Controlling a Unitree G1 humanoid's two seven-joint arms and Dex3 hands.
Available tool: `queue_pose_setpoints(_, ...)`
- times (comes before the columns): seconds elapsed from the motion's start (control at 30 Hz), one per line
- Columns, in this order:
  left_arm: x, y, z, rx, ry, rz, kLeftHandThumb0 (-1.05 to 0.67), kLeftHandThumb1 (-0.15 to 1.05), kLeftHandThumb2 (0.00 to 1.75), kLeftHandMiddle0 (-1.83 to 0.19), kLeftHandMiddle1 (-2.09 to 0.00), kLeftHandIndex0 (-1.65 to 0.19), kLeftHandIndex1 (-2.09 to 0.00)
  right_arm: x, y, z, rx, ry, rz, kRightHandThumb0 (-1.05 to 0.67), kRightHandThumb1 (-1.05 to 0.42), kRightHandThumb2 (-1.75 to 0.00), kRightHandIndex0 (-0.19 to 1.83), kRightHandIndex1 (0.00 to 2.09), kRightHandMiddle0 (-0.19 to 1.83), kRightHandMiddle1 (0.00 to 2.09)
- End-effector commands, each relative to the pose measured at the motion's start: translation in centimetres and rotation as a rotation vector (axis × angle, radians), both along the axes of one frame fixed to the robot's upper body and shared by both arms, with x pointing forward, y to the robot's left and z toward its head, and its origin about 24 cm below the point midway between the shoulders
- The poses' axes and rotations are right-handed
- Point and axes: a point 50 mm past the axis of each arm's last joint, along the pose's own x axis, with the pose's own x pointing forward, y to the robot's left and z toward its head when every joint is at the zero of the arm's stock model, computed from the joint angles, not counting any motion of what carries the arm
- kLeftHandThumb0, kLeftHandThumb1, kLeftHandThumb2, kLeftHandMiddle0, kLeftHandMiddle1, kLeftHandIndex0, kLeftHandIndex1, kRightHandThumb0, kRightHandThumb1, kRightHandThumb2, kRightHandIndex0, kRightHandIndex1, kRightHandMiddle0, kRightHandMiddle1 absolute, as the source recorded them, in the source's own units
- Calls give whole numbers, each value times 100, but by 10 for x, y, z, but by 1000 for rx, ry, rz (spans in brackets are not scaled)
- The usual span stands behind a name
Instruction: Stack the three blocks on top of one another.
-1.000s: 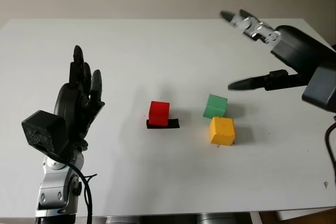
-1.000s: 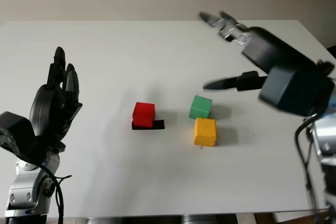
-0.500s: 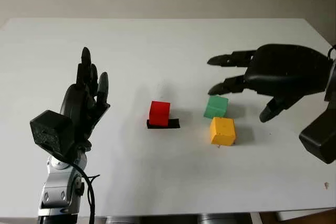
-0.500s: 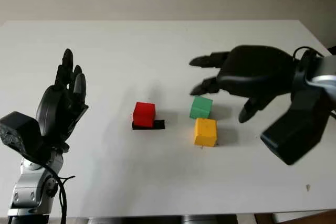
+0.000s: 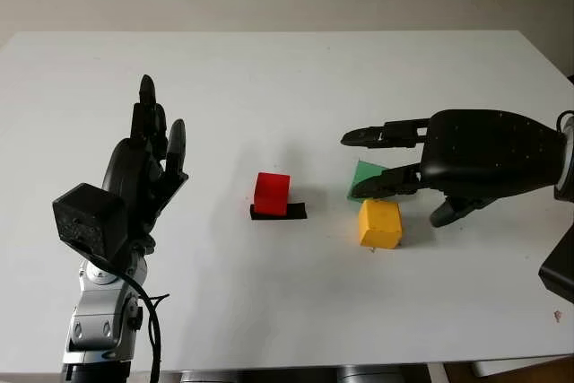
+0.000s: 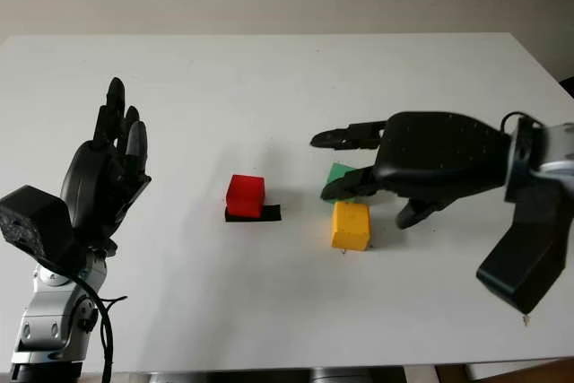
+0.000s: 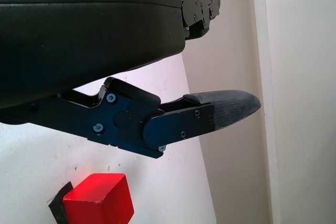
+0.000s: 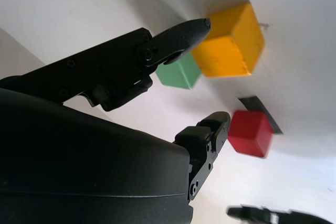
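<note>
A red block (image 5: 272, 193) stands on a strip of black tape (image 5: 291, 212) at the table's middle. To its right sit a green block (image 5: 362, 173) and, just in front of it, a yellow block (image 5: 379, 223), close together. My right hand (image 5: 352, 166) hovers low over the green block, open, palm down; one finger crosses the block's front and another reaches past its far side. The right wrist view shows the yellow block (image 8: 228, 48), green block (image 8: 178, 73) and red block (image 8: 251, 133) beyond the fingertips (image 8: 197, 25). My left hand (image 5: 148, 154) is raised at the left, open.
The white table (image 5: 269, 87) runs wide around the blocks. Its front edge lies near the bottom of the picture, and a wall stands behind it. The left wrist view shows the red block (image 7: 97, 205) on the table below a finger.
My right hand has turned palm down and dropped from the far right towards the green block, now partly covering it. The left hand has barely shifted. The blocks have not moved.
</note>
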Motion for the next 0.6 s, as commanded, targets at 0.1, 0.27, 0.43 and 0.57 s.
queue_pose_setpoints(0.1,0,-1,6,17,-26,-3,-75,105,58,19,-4,19,0,1,-1,-8,10,-8,8,-36,-86,-5,11,5,48,9)
queue_pose_setpoints(0.27,-1,-1,6,23,-28,-1,-74,105,58,19,-2,19,0,1,-2,-12,-30,-9,11,-38,-85,-5,9,4,46,8)
queue_pose_setpoints(0.43,-2,0,5,25,-28,1,-73,105,57,19,-3,19,0,2,-5,-14,-87,-2,8,-36,-85,-5,9,4,46,8)
queue_pose_setpoints(0.57,-2,0,5,27,-25,4,-74,105,57,19,-4,19,-1,3,-8,-15,-120,-15,7,-38,-85,-5,9,5,47,9)
